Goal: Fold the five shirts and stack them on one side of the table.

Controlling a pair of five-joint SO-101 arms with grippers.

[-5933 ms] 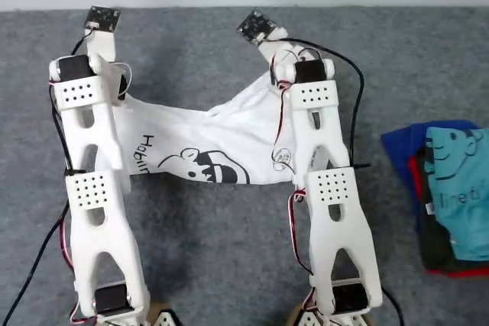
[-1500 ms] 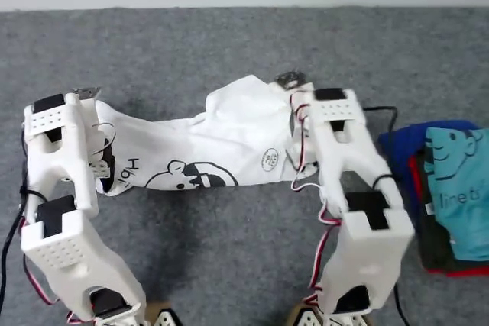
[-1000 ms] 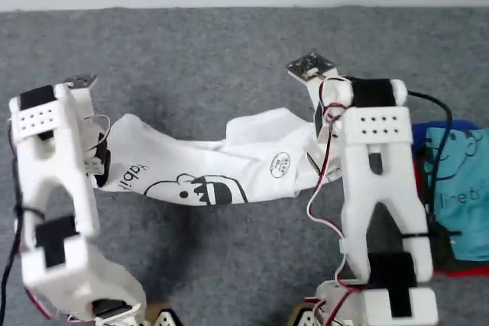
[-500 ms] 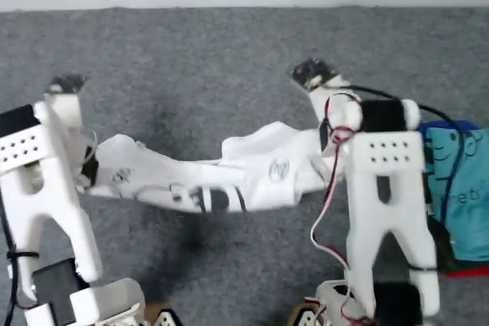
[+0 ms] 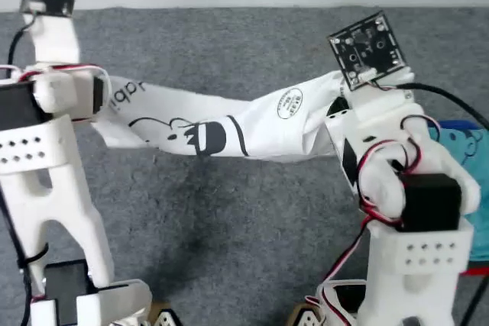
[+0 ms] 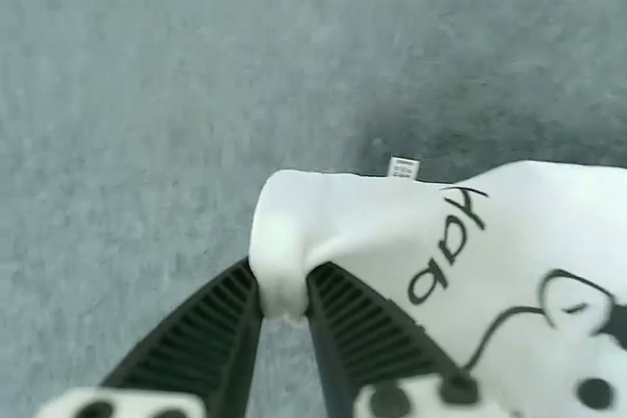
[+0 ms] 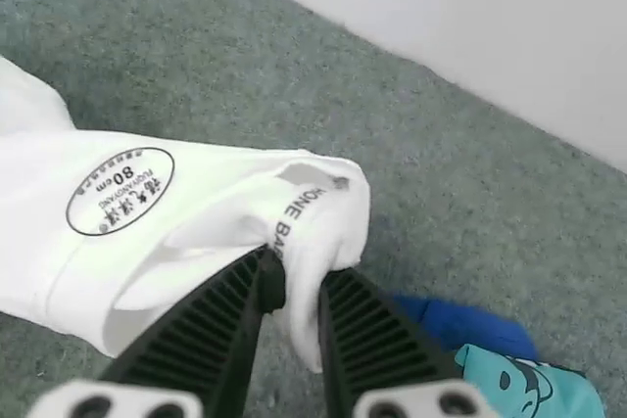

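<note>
Spanning the grey tabletop point(image 5: 229, 250), 1 white printed shirt point(image 5: 229, 124) hangs raised between 2 arms, its long axis running side to side. A stack of folded shirts point(image 5: 467, 159) lies beside the right arm. The left gripper point(image 6: 284, 310) pinches one end of the shirt and the right gripper point(image 7: 291, 291) pinches the other.

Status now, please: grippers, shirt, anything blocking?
Left gripper shut on white shirt. Right gripper shut on its other end. Shirt stretched between them. Stack at right, not blocking.

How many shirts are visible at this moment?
4: white shirt stretched between the left gripper and right gripper; teal shirt, blue shirt and red shirt stacked beside the right arm, which may hide more.
</note>
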